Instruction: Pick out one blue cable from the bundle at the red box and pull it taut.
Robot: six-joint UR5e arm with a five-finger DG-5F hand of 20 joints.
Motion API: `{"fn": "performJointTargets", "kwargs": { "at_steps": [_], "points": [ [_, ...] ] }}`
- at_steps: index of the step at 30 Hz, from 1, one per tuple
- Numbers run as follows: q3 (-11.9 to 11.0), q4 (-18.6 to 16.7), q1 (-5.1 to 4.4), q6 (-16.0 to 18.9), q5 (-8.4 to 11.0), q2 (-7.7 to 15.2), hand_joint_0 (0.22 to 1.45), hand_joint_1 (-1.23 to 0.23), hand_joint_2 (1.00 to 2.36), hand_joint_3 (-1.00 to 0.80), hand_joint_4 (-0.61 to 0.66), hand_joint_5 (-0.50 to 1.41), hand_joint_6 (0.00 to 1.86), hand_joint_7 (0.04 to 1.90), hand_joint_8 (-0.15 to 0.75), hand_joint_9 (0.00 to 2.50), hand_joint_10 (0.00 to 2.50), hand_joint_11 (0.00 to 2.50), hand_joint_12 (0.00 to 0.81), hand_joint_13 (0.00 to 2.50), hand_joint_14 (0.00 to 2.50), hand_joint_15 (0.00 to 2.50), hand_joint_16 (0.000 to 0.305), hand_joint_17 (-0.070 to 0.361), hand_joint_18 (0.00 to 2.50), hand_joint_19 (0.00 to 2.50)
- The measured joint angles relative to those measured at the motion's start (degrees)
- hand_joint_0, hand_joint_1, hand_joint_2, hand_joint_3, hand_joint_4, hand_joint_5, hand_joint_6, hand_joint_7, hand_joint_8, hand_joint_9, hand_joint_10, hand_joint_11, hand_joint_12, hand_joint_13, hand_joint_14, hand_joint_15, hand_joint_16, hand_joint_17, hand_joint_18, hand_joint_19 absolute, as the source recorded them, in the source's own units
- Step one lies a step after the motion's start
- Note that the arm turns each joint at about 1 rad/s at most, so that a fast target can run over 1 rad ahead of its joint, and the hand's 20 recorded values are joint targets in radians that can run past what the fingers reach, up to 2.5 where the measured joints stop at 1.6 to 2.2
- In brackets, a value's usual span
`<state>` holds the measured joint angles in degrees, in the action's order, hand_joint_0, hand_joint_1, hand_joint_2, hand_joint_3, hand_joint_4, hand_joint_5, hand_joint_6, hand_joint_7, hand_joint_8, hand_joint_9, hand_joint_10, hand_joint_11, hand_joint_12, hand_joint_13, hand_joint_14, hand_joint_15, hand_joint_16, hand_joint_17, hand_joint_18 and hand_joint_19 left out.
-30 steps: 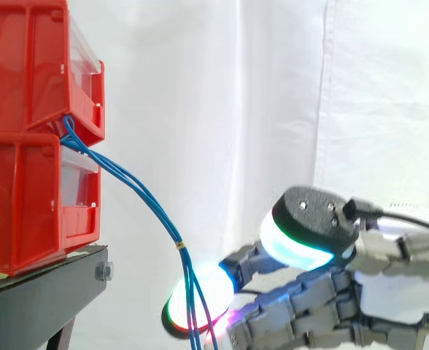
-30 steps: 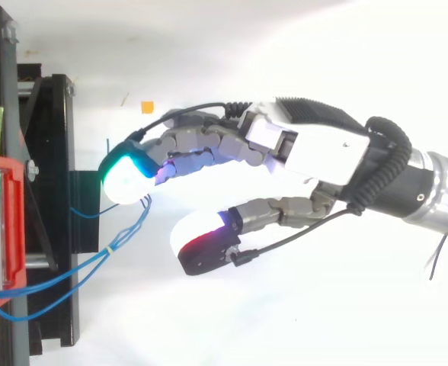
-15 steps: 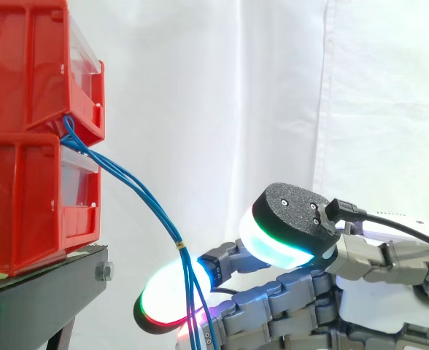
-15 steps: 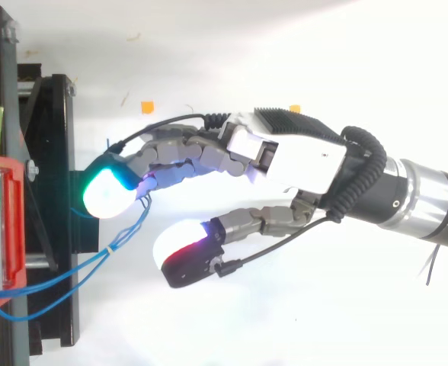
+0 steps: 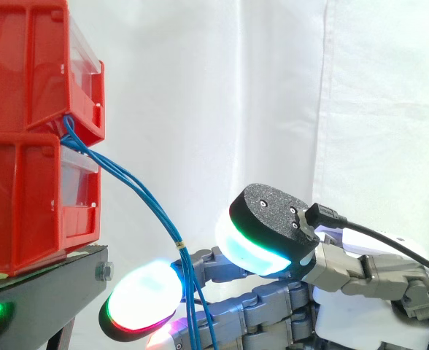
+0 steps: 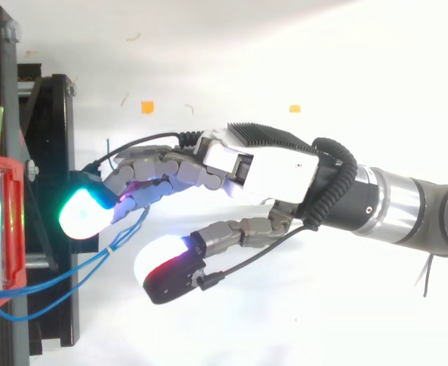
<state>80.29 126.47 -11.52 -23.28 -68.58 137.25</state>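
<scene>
Several thin blue cables (image 5: 74,140) leave the gap between two stacked red bins (image 5: 21,80) and slope down to the right. A yellow tie (image 5: 180,246) binds them, and they hang on below it. My hand (image 6: 266,168) reaches in from the right, open. Its gently curved fingers (image 6: 83,215) stretch over the hanging cables towards the bins. The thumb (image 6: 167,268) stands apart on the near side. In the top view the tie (image 6: 111,248) lies between the fingers and the thumb. Nothing is pinched.
The bins rest on a black stand (image 5: 50,288), whose edge lies just under the leading fingertip in the top view. A white curtain (image 5: 287,95) hangs behind. Two small orange marks (image 6: 147,107) lie on the white floor beyond the hand.
My hand has moved left towards the bins, its fingertips passing the hanging cables and reaching the stand's edge. The cables hang as before.
</scene>
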Motion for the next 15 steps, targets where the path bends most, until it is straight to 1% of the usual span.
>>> {"fn": "performJointTargets", "kwargs": {
  "at_steps": [5, 10, 13, 15],
  "points": [
    [-0.02, -0.07, -0.02, 0.81, -0.26, 0.02, 0.57, -0.53, 1.0, -0.47, 0.2, -0.18, 0.5, 0.73, 0.291, 0.75, 0.01, 0.24, 0.316, 0.58, 0.0, 0.13, 0.034, 0.076, 0.36, 0.22],
    [-0.02, -0.34, 0.0, 1.02, -1.2, 0.13, 0.57, -0.53, 1.0, -0.47, 0.19, -0.18, 0.5, 0.74, 0.29, 0.74, 0.01, 0.24, 0.317, 0.58, 0.0, 0.13, 0.034, 0.076, 0.36, 0.22],
    [-0.27, -0.68, 0.06, 0.24, -1.62, 0.8, 0.57, -0.53, 1.0, -0.47, 0.19, -0.18, 0.5, 0.74, 0.287, 0.74, 0.01, 0.24, 0.318, 0.58, 0.0, 0.13, 0.034, 0.077, 0.36, 0.23],
    [-0.8, -1.08, 0.17, -0.22, -1.87, 1.64, 0.57, -0.53, 1.0, -0.47, 0.19, -0.18, 0.5, 0.74, 0.29, 0.74, 0.01, 0.24, 0.318, 0.58, 0.0, 0.13, 0.034, 0.077, 0.36, 0.23]
  ]
}}
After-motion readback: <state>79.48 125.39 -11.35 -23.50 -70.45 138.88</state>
